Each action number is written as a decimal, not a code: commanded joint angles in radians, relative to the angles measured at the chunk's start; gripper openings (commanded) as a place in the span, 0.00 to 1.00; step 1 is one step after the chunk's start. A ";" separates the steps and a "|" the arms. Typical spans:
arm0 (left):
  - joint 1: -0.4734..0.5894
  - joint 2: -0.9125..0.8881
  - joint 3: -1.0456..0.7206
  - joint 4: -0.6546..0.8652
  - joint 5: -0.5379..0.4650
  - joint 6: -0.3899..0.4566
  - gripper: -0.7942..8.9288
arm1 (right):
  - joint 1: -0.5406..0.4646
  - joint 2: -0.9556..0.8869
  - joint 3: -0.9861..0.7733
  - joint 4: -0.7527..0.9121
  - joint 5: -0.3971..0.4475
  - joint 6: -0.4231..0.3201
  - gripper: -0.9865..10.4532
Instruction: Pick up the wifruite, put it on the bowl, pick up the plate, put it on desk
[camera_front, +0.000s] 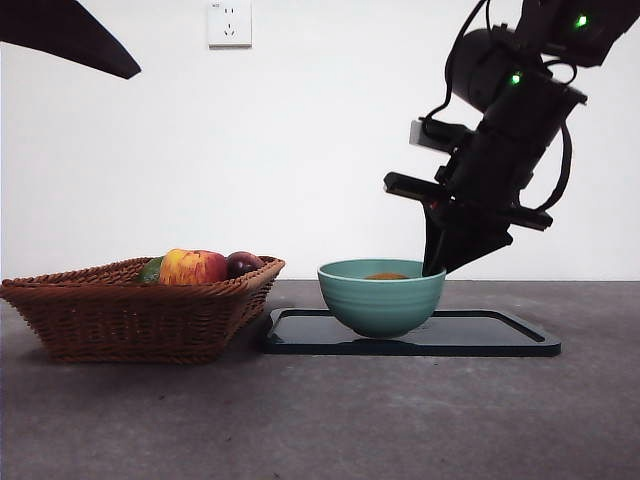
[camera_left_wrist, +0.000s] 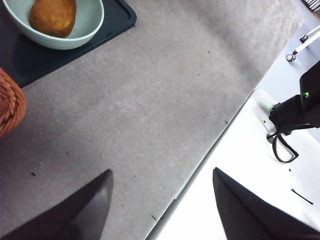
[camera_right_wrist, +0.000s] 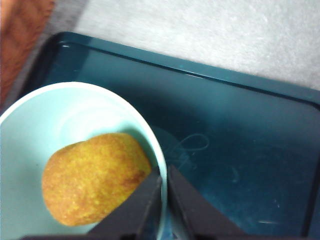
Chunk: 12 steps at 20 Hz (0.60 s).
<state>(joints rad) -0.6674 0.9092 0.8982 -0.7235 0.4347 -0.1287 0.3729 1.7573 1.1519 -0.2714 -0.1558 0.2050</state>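
Inside the bowl (camera_right_wrist: 30, 130) lies the wifruite (camera_right_wrist: 92, 177), right pincer (camera_right_wrist: 164, 200) pinching the rim.

Blk arm (camera_front: 500, 130) w/ green LEDs, looped blk cables, white block on side, tapered matte-blk fingers (camera_front: 455, 245).

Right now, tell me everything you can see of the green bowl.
The bowl is round, mint-green and ceramic-looking, with faint horizontal ribs on its side and a smooth rim. It is being set down on the dark tray, beside the wicker basket. The brown kiwifruit lies inside on its bottom. The right gripper is at the rim, its jaws closed on the bowl's wall, one inside and one outside. The left gripper hangs open, away from it.
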 joint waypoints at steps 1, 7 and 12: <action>-0.004 0.004 0.004 0.006 0.004 0.012 0.41 | -0.001 0.033 0.027 0.020 0.000 -0.011 0.10; -0.004 0.004 0.004 0.006 0.004 0.012 0.41 | -0.003 0.034 0.027 0.015 0.000 -0.011 0.17; -0.004 0.004 0.004 0.005 0.005 0.012 0.41 | -0.004 -0.002 0.027 0.004 0.001 -0.004 0.24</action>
<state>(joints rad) -0.6674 0.9092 0.8982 -0.7258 0.4343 -0.1284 0.3656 1.7573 1.1568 -0.2790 -0.1562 0.2054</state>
